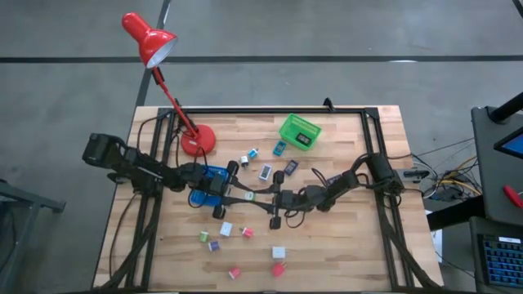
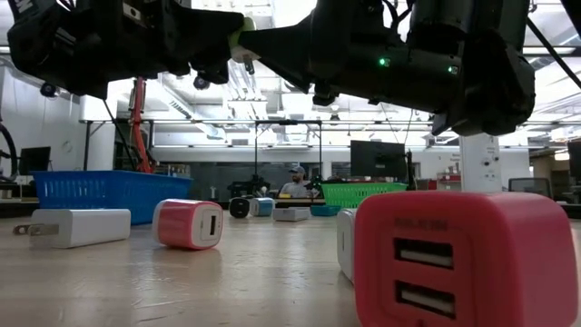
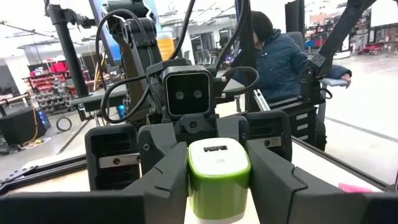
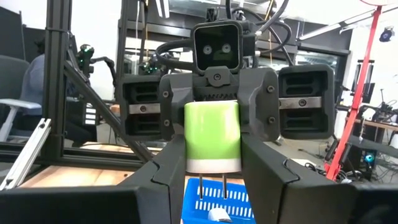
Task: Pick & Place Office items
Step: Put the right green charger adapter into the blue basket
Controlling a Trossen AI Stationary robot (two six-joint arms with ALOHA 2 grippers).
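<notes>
Both arms met above the middle of the wooden table [image 1: 343, 245], their claws facing each other tip to tip. The left claw [image 1: 246, 194] reached in from nine o'clock, the right claw [image 1: 263, 196] from three o'clock. Between them they gripped one green-and-white charger [image 3: 218, 175], held clear of the tabletop. In the left wrist view the charger's socket face pointed back at the camera, with the left fingers [image 3: 165, 180] pressed to its two sides. In the right wrist view the same charger [image 4: 212, 137] showed its two metal prongs hanging down, with the right fingers [image 4: 273, 180] closed against it. Each claw was thus clamped on the charger.

The blue tray [image 1: 198, 196] lay partly under the left arm, toward nine o'clock of the table's centre. The green basket [image 1: 300, 131] stood toward one o'clock, near the far edge. The red lamp [image 1: 149, 37] rose from its base at about eleven o'clock.

Other chargers lay scattered. A cluster of small dark, white and teal pieces [image 1: 265, 172] sat at twelve o'clock of the claws. White, green, purple and red pieces [image 1: 226, 229] were spread toward six o'clock. In the low view a red charger [image 2: 465, 261] with two sockets filled the near foreground, a white plug [image 2: 80, 227] and a second red charger [image 2: 188, 223] farther back.

A person [image 3: 278, 59] in a dark jacket sat beyond the table.
</notes>
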